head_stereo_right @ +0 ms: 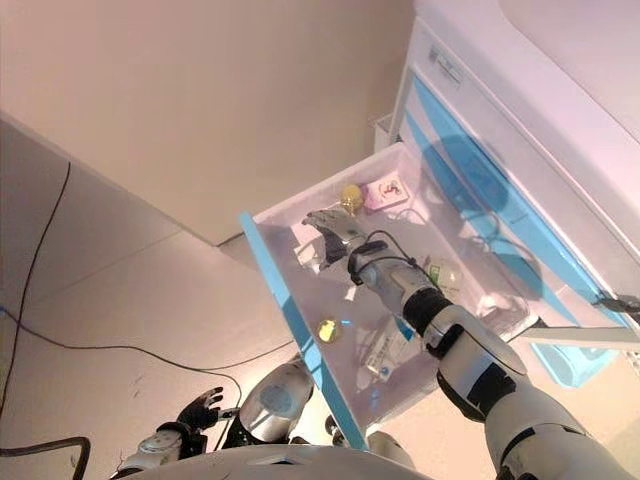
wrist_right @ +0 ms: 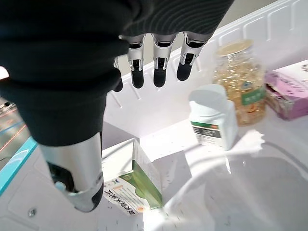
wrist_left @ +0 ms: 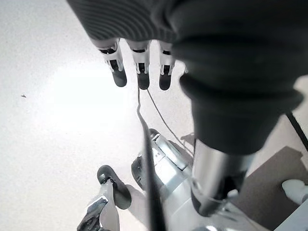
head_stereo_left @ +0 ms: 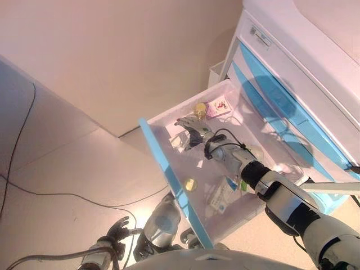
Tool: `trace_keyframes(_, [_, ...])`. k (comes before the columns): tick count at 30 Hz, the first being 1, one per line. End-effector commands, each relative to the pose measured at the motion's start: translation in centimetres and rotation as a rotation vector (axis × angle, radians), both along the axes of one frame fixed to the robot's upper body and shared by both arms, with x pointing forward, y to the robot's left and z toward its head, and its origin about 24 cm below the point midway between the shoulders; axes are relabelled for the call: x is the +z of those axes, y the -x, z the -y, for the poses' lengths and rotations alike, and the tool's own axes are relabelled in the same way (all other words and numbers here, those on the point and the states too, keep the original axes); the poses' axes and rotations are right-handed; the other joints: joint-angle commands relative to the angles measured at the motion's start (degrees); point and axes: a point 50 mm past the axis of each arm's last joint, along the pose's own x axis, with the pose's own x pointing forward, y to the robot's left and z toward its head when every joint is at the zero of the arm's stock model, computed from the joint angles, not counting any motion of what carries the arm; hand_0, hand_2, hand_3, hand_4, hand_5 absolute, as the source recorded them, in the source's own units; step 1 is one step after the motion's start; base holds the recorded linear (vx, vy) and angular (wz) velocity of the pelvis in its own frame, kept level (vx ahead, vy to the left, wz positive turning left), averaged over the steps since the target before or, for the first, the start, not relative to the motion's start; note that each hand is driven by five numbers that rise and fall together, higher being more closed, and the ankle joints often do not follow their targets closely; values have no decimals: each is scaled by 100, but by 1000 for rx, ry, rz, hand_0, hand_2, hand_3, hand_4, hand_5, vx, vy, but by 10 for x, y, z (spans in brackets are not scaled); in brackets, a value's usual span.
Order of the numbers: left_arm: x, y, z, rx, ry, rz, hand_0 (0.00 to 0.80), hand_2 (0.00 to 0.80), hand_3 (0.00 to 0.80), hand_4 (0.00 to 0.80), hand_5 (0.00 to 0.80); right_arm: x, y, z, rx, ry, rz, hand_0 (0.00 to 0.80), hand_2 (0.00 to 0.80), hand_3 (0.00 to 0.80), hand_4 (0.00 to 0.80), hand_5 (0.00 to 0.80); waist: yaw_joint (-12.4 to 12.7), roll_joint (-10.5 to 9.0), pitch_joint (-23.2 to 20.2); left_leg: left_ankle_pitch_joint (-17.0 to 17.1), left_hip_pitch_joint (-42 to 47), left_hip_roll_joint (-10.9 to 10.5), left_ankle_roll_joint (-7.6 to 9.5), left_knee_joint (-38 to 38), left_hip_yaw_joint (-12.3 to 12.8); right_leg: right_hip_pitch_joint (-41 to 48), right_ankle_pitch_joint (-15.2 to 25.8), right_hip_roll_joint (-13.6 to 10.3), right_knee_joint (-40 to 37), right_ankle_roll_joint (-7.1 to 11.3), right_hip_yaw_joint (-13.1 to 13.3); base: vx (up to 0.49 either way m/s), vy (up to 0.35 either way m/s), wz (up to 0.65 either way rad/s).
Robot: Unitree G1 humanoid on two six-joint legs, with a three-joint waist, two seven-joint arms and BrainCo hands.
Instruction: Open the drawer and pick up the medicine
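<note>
— Where is the medicine?

— In the open drawer, which stands pulled out of the white and blue cabinet. From the right wrist I count one white bottle, upright, one clear jar of yellow capsules with a gold lid just behind it and touching or nearly so, one pink box beside the jar near the drawer's back wall, and one green and white carton lying flat closer to the hand.

— Anything else in there?

— In the head views a small round yellow thing lies near the drawer's blue front edge, and more packets sit further along the tray. They are too blurred to count or name.

— And the right hand?

— The right hand is inside the drawer, above the carton, fingers straight and hanging loose, thumb apart. It holds nothing and touches none of the containers.

— The left?

— The left hand hangs low beside the robot over the pale floor, fingers relaxed, empty. Its thumb is cut off by the dark cover.

— Is the pink box whole in view?

— No, the wrist view cuts off one end.
</note>
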Motion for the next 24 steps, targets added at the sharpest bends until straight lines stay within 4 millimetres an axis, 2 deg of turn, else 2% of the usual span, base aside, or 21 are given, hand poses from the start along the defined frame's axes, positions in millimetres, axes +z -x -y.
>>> trace_keyframes(1, [1,8,-9,-35,-24,-22,0,0,0,0,0,18,1,-32,109,-8,55,0,0,0,0,0,91,-66,125,-272,73,-407,360,-122,-13,-135,371,-474,309,405,596,4,14,5])
trace_keyframes(24, [8,-10,-14,-29,-41,33,0,0,0,0,0,7,-2,-35,98,121,21,0,0,0,0,0,239,-204,323,-242,-75,-408,399,-167,-68,-319,394,-487,404,478,592,0,0,1])
